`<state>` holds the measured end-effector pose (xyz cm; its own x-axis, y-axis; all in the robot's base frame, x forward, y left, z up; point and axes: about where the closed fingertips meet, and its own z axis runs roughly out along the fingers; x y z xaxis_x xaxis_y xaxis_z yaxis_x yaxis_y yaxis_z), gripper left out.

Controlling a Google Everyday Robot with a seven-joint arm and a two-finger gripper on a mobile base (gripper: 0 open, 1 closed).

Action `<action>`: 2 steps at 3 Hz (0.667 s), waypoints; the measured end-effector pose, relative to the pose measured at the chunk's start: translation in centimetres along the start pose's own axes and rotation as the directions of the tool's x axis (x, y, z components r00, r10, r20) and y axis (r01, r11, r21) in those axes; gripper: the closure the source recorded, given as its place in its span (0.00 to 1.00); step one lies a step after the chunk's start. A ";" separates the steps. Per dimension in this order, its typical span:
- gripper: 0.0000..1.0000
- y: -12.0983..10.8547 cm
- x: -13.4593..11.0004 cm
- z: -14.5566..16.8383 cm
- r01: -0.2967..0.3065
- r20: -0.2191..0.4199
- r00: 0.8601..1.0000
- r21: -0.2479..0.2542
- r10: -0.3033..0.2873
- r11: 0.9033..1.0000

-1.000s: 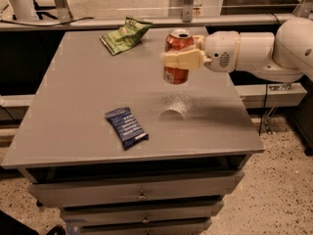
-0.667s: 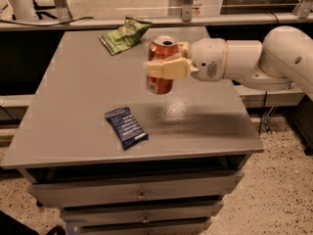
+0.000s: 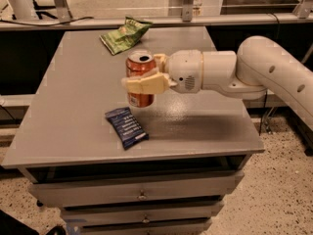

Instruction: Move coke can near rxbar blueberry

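Small red-orange metal coke can [image 3: 141, 100], clenched upright in the white end effector [image 3: 142, 82], has come left and lower over the grey bench [image 3: 73, 97], now just beside the flat dark-blue rxbar blueberry [image 3: 126, 127], so prob. ready to set down.

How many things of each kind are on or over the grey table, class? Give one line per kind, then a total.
Drink cans: 1, the coke can, clasped by the gripper over the middle of the table.
Bar wrappers: 1, the rxbar blueberry.
Snack bags: 1, the green snack bag.
Total: 3
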<state>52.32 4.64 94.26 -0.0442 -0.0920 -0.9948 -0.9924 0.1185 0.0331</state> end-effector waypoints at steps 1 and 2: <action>1.00 -1.3 1.2 0.7 0.048 -0.021 0.999 0.000 -0.048 0.999; 1.00 -3.2 3.8 0.5 0.096 -0.043 0.994 0.000 -0.096 0.995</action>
<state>55.38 4.36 90.31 0.0463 -0.1455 -0.9883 -0.9920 0.1096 -0.0626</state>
